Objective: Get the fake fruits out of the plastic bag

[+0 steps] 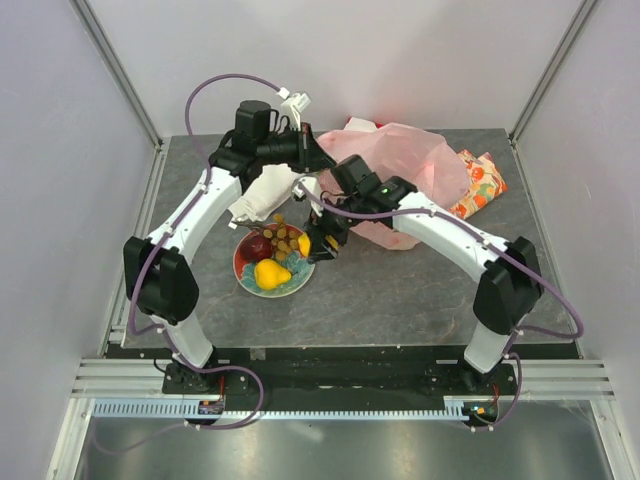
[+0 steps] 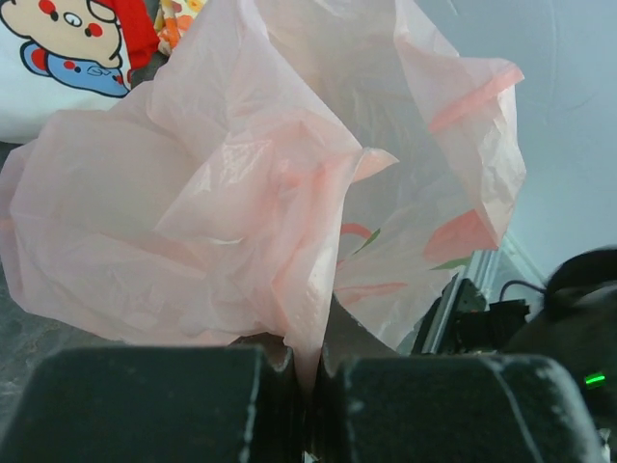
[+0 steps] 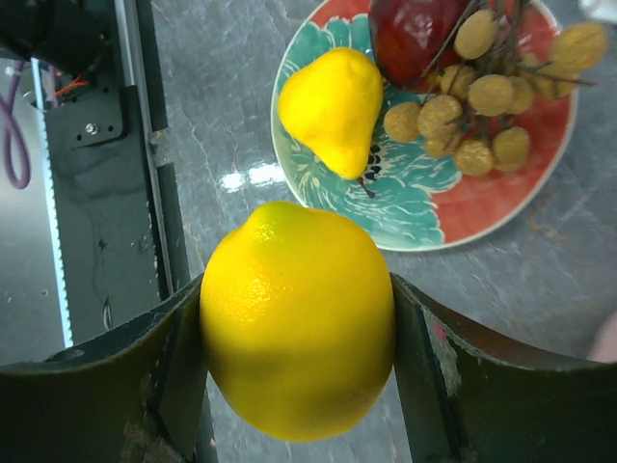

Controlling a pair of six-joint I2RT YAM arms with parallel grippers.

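My left gripper [image 2: 310,386] is shut on a fold of the pale pink plastic bag [image 2: 241,193], holding it up at the back of the table [image 1: 400,150]. A round yellow fake fruit [image 3: 297,333] sits between the fingers of my right gripper [image 3: 297,338], which is shut on it well above the table beside the plate [image 3: 501,203]. In the top view this gripper [image 1: 325,243] hangs at the plate's right edge. On the plate lie a yellow pear [image 3: 333,108], a dark red plum [image 3: 415,39] and a brownish grape bunch [image 3: 482,106]. What is inside the bag is hidden.
A white cloth lies behind the plate under the left arm. An orange-patterned folded cloth [image 1: 478,185] sits at the back right beside the bag. The metal frame rail [image 3: 96,193] runs along the table's near edge.
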